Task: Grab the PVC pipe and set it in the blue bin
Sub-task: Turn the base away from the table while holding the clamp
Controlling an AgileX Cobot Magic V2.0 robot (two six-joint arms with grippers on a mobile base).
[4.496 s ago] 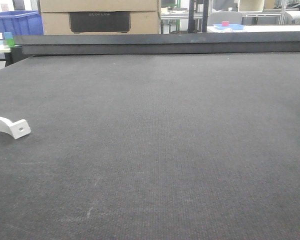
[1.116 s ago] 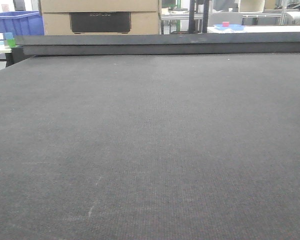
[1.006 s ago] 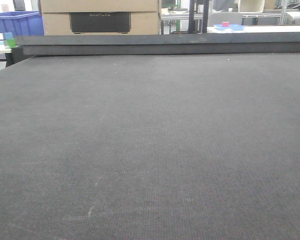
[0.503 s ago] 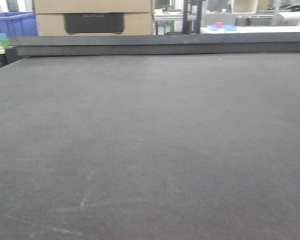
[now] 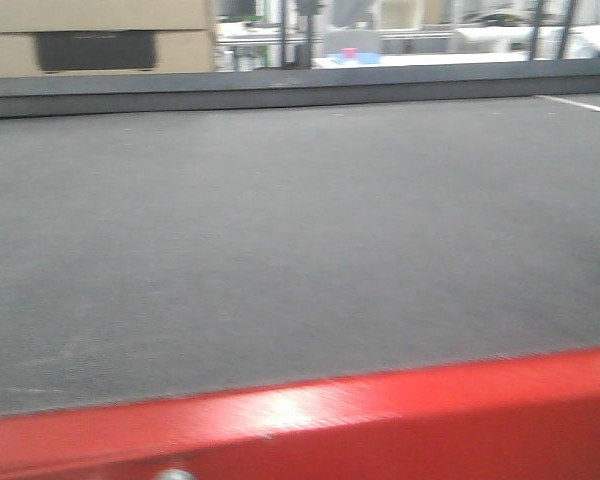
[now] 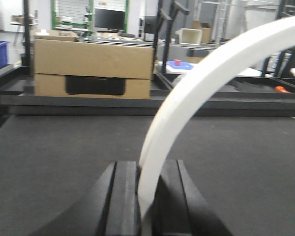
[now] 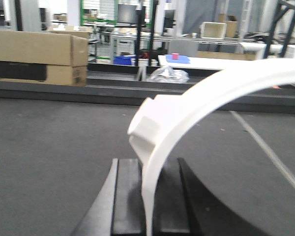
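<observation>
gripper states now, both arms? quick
Left gripper: shut on white PVC pipe.
Right gripper: shut on another white PVC pipe.

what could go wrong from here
1. The left gripper pinches its PVC pipe only at one end, with the arch sticking far out, so it may pivot or slip. The right gripper holds the second pipe piece the same way.
2. The front view is blurred, which suggests motion. A jolt could shake a piece loose.

Likely a lab — workbench (image 7: 221,62), monitor (image 6: 109,18), cardboard box (image 6: 93,66).
</observation>
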